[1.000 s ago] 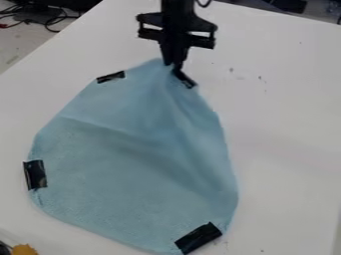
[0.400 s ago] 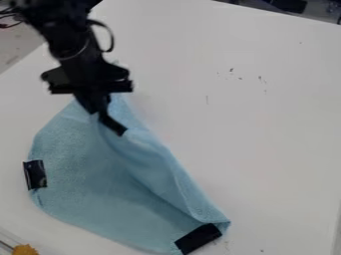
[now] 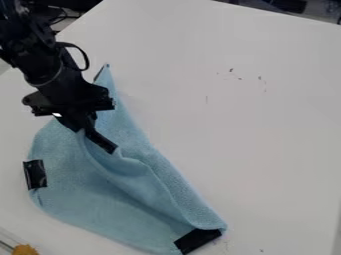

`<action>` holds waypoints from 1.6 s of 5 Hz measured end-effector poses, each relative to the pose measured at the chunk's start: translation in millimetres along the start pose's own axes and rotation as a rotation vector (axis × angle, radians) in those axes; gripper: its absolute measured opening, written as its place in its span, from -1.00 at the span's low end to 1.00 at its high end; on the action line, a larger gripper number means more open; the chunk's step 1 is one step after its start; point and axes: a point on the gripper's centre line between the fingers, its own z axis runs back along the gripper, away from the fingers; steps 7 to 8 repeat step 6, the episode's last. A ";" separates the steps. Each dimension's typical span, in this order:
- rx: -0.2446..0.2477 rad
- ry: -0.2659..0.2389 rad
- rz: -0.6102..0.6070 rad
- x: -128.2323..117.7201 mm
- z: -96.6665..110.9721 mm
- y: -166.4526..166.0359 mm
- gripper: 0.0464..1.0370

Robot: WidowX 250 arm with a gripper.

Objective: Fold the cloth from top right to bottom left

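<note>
The gripper (image 3: 83,130) is at the left of centre, over the upper left of the blue cloth (image 3: 80,199), shut on a gathered part of it. A black strip on the cloth sticks out just below the fingertips. The held part lies drawn over the cloth toward the lower left, with a bulging fold running from the gripper down to the lower right corner. Behind the gripper, the cloth rises to a narrow point at the top. Black tape marks the cloth's left edge and its lower right corner, the latter partly covered by the fold.
The white table (image 3: 253,139) spreads to the right of the cloth, with small dark marks on its surface. An orange-yellow object (image 3: 25,249) sits at the bottom left corner. Cables and dark items are beyond the table's top left edge.
The gripper has moved down and to the left from the top of the view, pulling the held cloth with it. The right side of the cloth has folded inward over the rest.
</note>
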 end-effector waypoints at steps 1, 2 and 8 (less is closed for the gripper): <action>-0.008 0.051 -0.015 -5.3 -7.1 0.2 -0.03; 0.019 0.094 -0.019 -3.7 -2.5 1.1 0.60; 0.163 0.263 -0.152 34.5 16.6 -40.3 0.92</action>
